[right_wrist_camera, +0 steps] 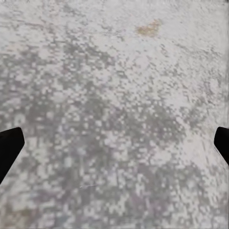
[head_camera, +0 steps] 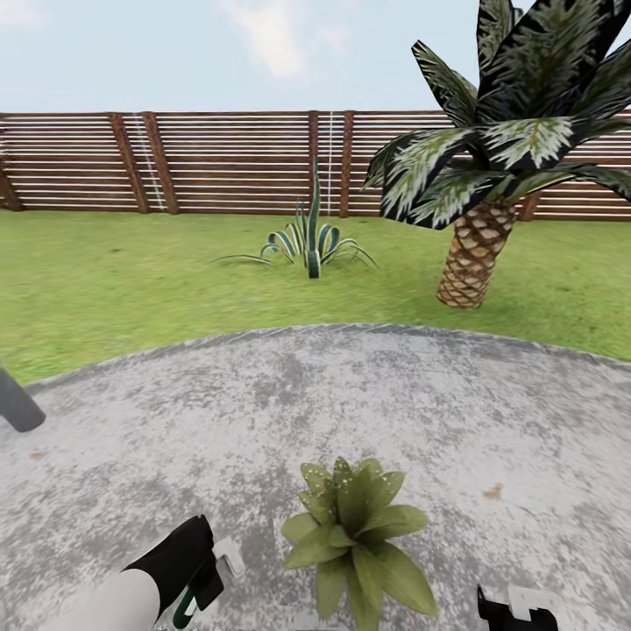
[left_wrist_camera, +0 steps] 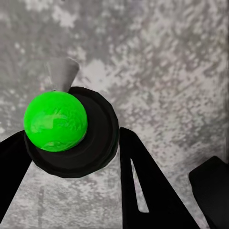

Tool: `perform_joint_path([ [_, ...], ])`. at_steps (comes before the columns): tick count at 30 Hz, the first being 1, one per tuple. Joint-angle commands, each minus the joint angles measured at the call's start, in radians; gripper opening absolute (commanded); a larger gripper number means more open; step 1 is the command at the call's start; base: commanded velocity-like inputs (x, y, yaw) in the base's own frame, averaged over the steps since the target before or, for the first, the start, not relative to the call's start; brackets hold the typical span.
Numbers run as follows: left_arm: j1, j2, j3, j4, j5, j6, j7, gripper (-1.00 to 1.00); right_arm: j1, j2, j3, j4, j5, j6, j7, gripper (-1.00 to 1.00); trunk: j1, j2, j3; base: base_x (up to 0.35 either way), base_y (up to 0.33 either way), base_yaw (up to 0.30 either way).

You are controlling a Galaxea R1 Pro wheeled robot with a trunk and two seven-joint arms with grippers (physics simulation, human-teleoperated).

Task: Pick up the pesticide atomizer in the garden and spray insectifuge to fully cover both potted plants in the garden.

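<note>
Stone patio (head_camera: 438,412): one potted plant (head_camera: 355,539), one atomizer (left_wrist_camera: 64,126).

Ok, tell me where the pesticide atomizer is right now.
The pesticide atomizer sits between the left gripper's jaws, low on the head view's left, above the stone patio beside the speckled potted plant.

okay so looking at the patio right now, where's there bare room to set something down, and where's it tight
Bare stone runs across the patio between the potted plant and the lawn edge, and on its right side toward the palm. The right gripper, open, has bare stone beneath it. It is tight at the near edge, where the left gripper holding the atomizer sits beside the plant's leaves.
</note>
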Motion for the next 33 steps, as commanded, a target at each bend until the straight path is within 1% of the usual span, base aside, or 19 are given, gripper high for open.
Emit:
perform_joint_path([
  [1, 0.0, 0.0, -0.002, -0.003, -0.009, 0.002, -0.009, -1.0, -0.001, 0.0, -0.005, 0.002, 0.011, -0.004, -0.004, 1.0, 0.0, 0.0, -0.001, -0.005, -0.271, 0.246],
  [10, 0.0, 0.003, -0.002, -0.003, -0.009, 0.002, -0.009, -1.0, -0.001, 0.0, -0.005, 0.003, 0.011, -0.004, -0.004, 1.0, 0.0, 0.0, -0.001, -0.154, -0.231, 0.273],
  [16, 0.0, 0.003, -0.002, -0.003, -0.009, 0.002, -0.009, -1.0, -0.001, 0.0, -0.005, 0.003, 0.011, -0.004, -0.004, 1.0, 0.0, 0.0, -0.001, -0.045, -0.031, 0.266],
  [20, 0.0, 0.005, -0.001, -0.003, -0.008, 0.001, -0.009, -1.0, -0.001, 0.001, -0.005, 0.003, 0.011, -0.004, -0.004, 1.0, 0.0, 0.0, -0.001, -0.001, 0.0, 0.031],
  [22, 0.0, 0.005, 0.008, -0.003, -0.007, 0.001, -0.009, -1.0, -0.001, 0.002, -0.005, 0.003, 0.011, -0.004, -0.004, 1.0, 0.0, 0.0, -0.001, 0.0, 0.0, 0.001],
  [25, 0.0, 0.006, 0.039, -0.004, -0.006, 0.0, -0.01, -1.0, -0.001, 0.002, -0.005, 0.003, 0.011, -0.004, -0.004, 1.0, 0.0, 0.0, -0.001, 0.0, -0.006, 0.0],
  [28, 0.0, 0.004, 0.061, -0.004, -0.005, -0.005, -0.011, -1.0, -0.001, 0.002, -0.005, 0.003, 0.012, -0.004, -0.004, 1.0, 0.0, 0.0, -0.001, -0.04, -0.142, 0.0],
  [33, 0.0, 0.001, 0.066, -0.005, -0.002, -0.007, -0.017, -1.0, -0.001, 0.002, -0.005, 0.003, 0.012, -0.004, -0.004, 1.0, 0.0, 0.0, -0.001, -0.041, -0.247, 0.0],
])
